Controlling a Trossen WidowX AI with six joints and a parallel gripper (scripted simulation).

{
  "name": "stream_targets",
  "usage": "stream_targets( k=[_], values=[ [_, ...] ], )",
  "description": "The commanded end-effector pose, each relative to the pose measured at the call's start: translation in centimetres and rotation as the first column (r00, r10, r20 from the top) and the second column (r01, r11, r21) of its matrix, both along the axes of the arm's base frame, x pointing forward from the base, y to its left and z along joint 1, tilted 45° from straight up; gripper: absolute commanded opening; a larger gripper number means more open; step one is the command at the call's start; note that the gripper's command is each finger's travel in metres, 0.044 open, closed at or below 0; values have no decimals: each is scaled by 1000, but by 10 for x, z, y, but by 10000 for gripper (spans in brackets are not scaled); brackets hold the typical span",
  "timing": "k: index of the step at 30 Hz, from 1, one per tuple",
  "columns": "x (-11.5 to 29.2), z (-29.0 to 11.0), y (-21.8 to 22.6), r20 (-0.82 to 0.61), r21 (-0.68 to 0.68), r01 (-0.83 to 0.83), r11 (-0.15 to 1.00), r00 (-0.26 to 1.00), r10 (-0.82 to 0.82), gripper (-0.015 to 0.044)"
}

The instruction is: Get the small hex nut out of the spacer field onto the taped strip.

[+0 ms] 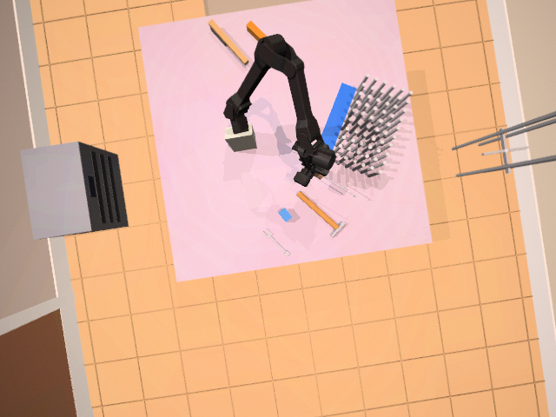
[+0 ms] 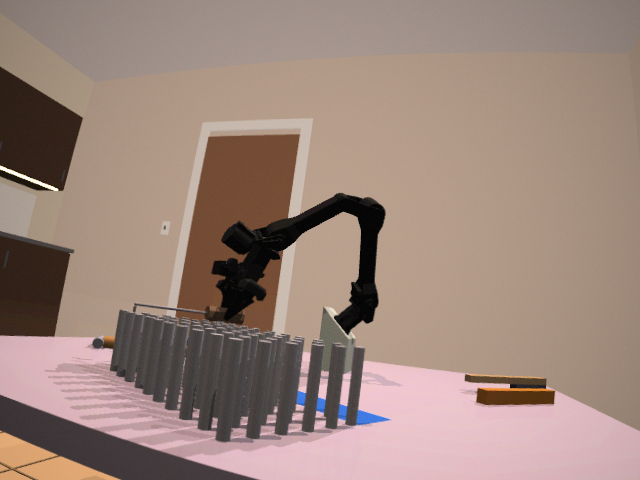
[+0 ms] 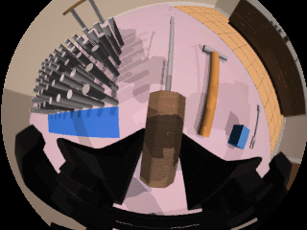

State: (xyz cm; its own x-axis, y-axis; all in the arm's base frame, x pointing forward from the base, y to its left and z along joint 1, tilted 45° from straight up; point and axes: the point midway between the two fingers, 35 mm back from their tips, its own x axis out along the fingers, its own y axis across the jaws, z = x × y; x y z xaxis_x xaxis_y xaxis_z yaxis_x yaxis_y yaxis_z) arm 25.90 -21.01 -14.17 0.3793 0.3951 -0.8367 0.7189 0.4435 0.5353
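My gripper (image 1: pixel 302 178) (image 2: pixel 231 313) (image 3: pixel 161 133) is shut on the brown handle of a hook tool (image 1: pixel 340 187) (image 2: pixel 165 308) (image 3: pixel 171 52). The tool has a thin metal rod and I hold it roughly level, a little off the pink table. It points away past the near corner of the field of standing grey spacers (image 1: pixel 373 125) (image 2: pixel 222 372) (image 3: pixel 77 71). The blue taped strip (image 1: pixel 339 114) (image 2: pixel 369 415) (image 3: pixel 83 122) lies along the field's side that faces the arm. The nut is hidden among the spacers.
A hammer (image 1: pixel 319 210) (image 3: pixel 211 96), a small blue block (image 1: pixel 284 214) (image 3: pixel 238 136) and a thin fork-like tool (image 1: pixel 275 242) (image 3: pixel 255 126) lie near the gripper. A tan bar (image 1: pixel 228 41) (image 2: pixel 504 378) and an orange bar (image 1: pixel 255 30) (image 2: pixel 514 396) lie far off.
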Motion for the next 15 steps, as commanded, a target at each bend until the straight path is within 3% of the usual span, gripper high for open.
stream_targets(
  k=[1, 15],
  values=[
    [-8, 28, -25, 4, -11, 2, 1000, 1000, -2, 0],
    [-10, 65, -33, 2, -15, -1, 1000, 1000, 1, 0]
  ],
)
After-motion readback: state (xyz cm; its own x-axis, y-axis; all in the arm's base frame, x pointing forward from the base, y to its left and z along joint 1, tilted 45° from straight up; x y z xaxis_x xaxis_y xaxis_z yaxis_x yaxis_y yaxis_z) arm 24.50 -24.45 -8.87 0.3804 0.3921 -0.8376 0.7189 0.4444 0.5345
